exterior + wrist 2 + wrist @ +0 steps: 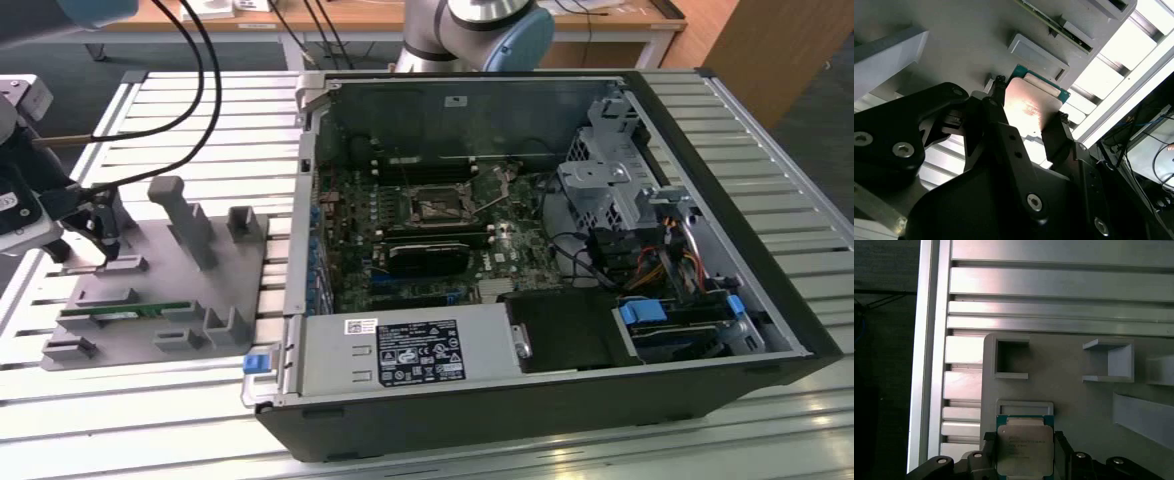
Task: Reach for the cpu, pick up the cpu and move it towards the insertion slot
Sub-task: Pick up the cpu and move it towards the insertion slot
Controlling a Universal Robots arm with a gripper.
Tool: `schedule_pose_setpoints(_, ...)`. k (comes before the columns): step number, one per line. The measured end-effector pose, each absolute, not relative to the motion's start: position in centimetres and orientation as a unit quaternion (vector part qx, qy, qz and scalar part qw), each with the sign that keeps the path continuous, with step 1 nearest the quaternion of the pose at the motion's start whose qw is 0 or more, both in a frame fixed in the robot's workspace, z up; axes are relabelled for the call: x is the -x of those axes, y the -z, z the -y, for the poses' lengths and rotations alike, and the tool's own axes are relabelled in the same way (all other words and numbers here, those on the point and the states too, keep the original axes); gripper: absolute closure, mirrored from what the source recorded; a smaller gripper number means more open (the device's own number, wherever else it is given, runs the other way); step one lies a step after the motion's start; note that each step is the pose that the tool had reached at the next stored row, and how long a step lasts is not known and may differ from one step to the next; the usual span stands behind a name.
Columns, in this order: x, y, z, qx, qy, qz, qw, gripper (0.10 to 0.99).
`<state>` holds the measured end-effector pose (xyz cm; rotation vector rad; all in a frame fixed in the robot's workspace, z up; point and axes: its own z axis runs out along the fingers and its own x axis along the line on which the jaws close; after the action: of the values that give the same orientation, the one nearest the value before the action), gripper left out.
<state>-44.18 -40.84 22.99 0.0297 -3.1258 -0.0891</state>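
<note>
Clamping the cpu [1023,450], tool [1023,438] closed on its edges, seemingly above gray tray [1079,410]

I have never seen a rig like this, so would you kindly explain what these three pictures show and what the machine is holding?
This is one robot arm working beside an open computer case on a slatted metal table. The exterior view comes from a camera off the arm and takes in the whole scene. The two wrist views come from cameras riding on the arm, looking past its tool. At the exterior view's left lies a grey fixture plate with small holders and a green memory stick. In both wrist views the tool's dark fingers press against two opposite edges of the cpu, a flat silvery square chip, above that plate. The insertion slot sits on the green board inside the case, well away from the tool.
</note>
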Motion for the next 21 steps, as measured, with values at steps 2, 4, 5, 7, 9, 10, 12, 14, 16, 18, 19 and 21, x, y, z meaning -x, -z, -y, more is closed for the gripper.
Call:
schedule_pose_setpoints(2,44.2,-23.1,40.8,-0.009,0.028,1.000,0.007,0.545)
schedule_pose_setpoints(4,44.2,-23.3,40.8,-0.009,0.028,1.000,0.007,0.545)
schedule_pose_setpoints(5,44.2,-23.4,40.8,-0.009,0.028,1.000,0.007,0.545)
schedule_pose_setpoints(7,44.2,-23.8,40.8,-0.009,0.028,1.000,0.007,0.545)
schedule_pose_setpoints(9,44.2,-24.2,40.8,-0.009,0.028,1.000,0.007,0.545)
schedule_pose_setpoints(10,44.2,-24.4,40.8,-0.009,0.028,1.000,0.007,0.545)
schedule_pose_setpoints(12,44.2,-24.8,40.8,-0.009,0.028,1.000,0.007,0.545)
schedule_pose_setpoints(14,44.2,-25.1,40.8,-0.009,0.028,1.000,0.007,0.545)
schedule_pose_setpoints(16,44.2,-25.5,40.8,-0.009,0.028,1.000,0.007,0.545)
schedule_pose_setpoints(18,44.2,-25.9,40.8,-0.009,0.028,1.000,0.007,0.545)
schedule_pose_setpoints(19,44.2,-26.0,40.8,-0.009,0.028,1.000,0.007,0.545)
schedule_pose_setpoints(21,44.2,-26.2,40.8,-0.009,0.028,1.000,0.007,0.545)
